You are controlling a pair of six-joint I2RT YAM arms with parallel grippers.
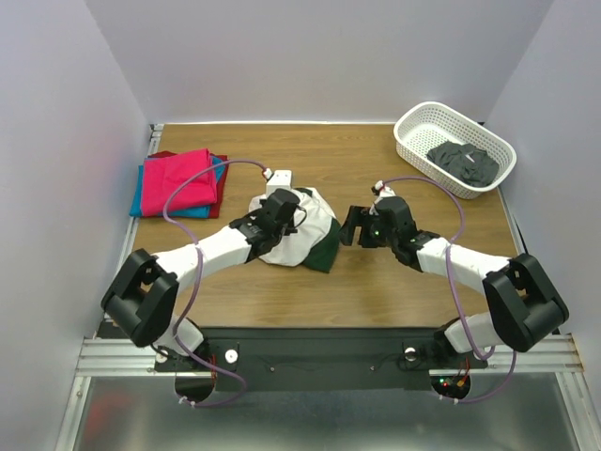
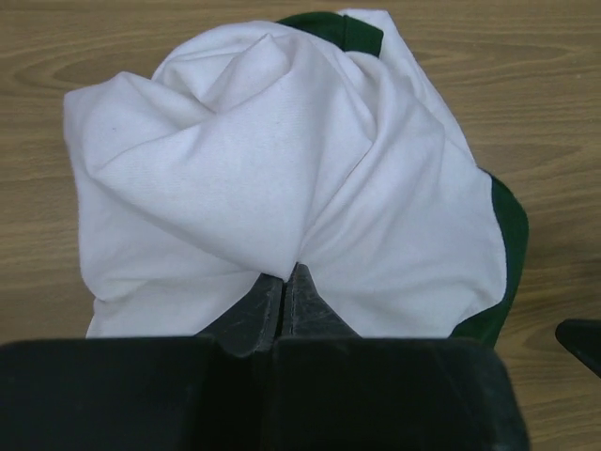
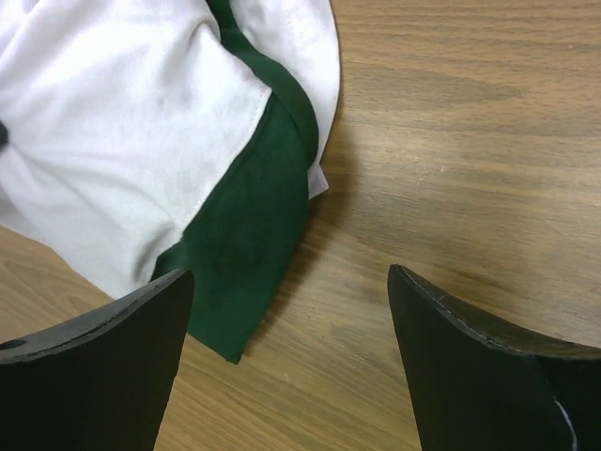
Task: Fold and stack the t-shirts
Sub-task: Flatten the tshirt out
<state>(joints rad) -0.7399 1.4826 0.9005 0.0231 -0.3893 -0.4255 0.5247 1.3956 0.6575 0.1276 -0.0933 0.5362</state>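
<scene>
Crumpled white t-shirt (image 2: 282,150), frame centre: soft, light, limp; left claw (image 2: 283,287) clamped on its fold; right claw (image 3: 286,280) apart, green sleeve (image 3: 249,254) likely hold

Top view high over the whole table (image 1: 376,282), wrist views close, angled down, sharing the white t-shirt (image 2: 282,160)

Two arms, left (image 1: 202,252) and right (image 1: 451,256): white shells on long links, black housings at joints. Chunky black shoulder blocks (image 1: 141,301), rounded corners. Lilac cable (image 1: 174,202) along each arm, down to the base. Black left gripper (image 2: 284,282), fingers (image 2: 249,315) tapered to thin tips. Black right gripper (image 3: 291,282), fingers broad, matte, curved edges, faint scuffs. Green light (image 1: 374,226) on right wrist. Black base plate (image 1: 310,352) on aluminium rail (image 1: 94,355); red and green lights (image 1: 449,383) by right base.
</scene>
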